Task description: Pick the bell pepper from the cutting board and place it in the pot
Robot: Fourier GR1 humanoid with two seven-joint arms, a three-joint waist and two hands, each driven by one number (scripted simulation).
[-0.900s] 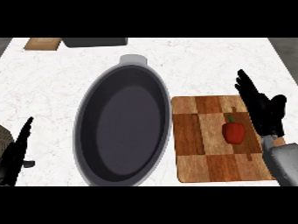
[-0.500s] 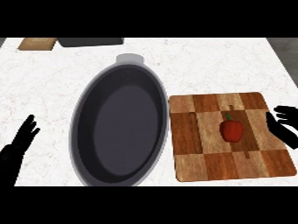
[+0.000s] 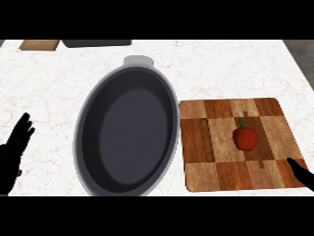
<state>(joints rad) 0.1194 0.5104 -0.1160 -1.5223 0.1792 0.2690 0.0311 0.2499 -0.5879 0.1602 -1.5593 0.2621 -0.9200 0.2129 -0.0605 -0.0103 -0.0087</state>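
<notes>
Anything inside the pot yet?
No. The pot shows only its bare dark bottom; nothing covers its inside. The bell pepper lies on the cutting board.

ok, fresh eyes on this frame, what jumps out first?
The big dark oval pot fills the middle of the white counter. Right beside it, a red bell pepper lies on the checkered wooden cutting board. The left hand rests open at lower left; only fingers of the right hand show at the board's lower right corner.
</notes>
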